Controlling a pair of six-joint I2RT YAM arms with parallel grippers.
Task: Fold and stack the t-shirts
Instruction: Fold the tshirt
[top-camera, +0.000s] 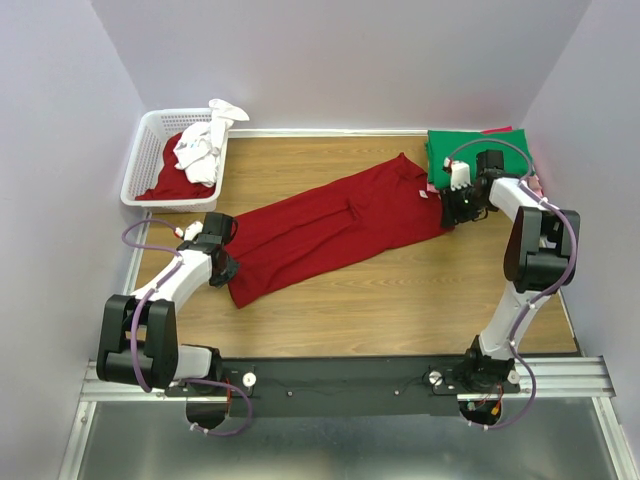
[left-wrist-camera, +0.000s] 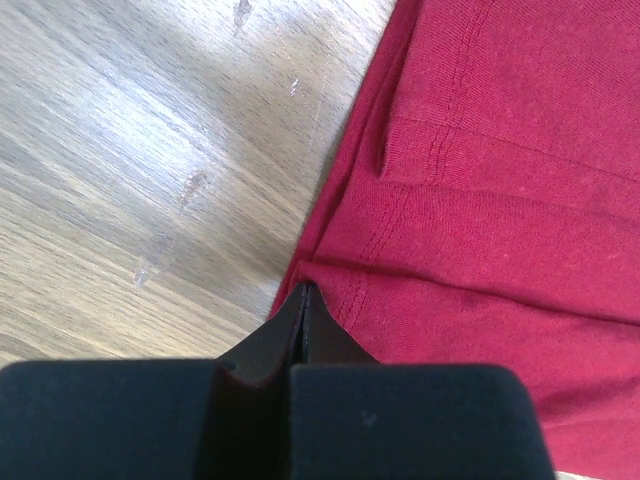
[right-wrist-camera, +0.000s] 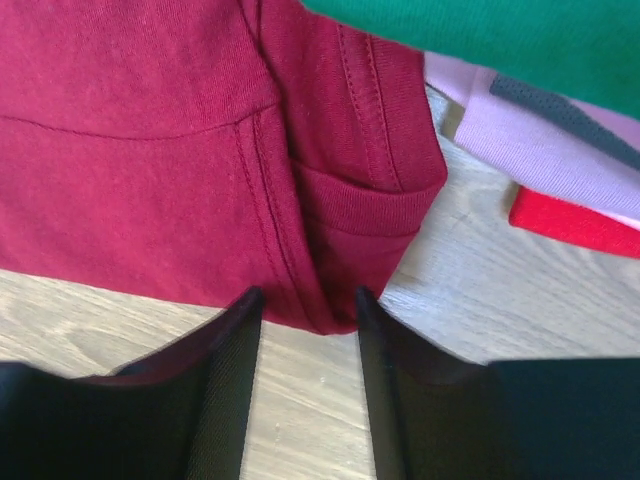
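Top view: the dark red t-shirt (top-camera: 335, 225) lies folded into a long strip, slanting across the wooden surface (top-camera: 400, 290). My left jaws are at its near-left end. My right jaws are at its far-right end, just beside the folded stack with the green t-shirt (top-camera: 470, 150) on top. The white lattice basket (top-camera: 138, 170) at far left holds a white t-shirt (top-camera: 205, 145), not yet folded.

Left wrist: my left jaws are closed, with the tips on the hem corner of the dark red t-shirt (left-wrist-camera: 500, 200). A sliver of cloth looks pinched between them. There is bare surface to the left.

Right wrist: my right jaws stand apart. A folded corner of the dark red t-shirt (right-wrist-camera: 150, 150) sits between the tips but is not clamped. The green t-shirt is above, and the pink t-shirt (right-wrist-camera: 540, 150) and red t-shirt (right-wrist-camera: 570, 220) of the stack are just beside that corner.

Step, as I judge it: take both ends for the crosswise fold.
- Push my right jaws further over the corner before closing, so that every layer goes in and not only the top one.
- Stay low on the surface.
- Keep off the pink edge, or the stack gets dragged.
- Lift both ends level and keep the strip lightly taut, so the lengthwise fold doesn't fall open.

The left pinch looks shallow, right at the corner, so it may slip under a hard pull. Go gently.
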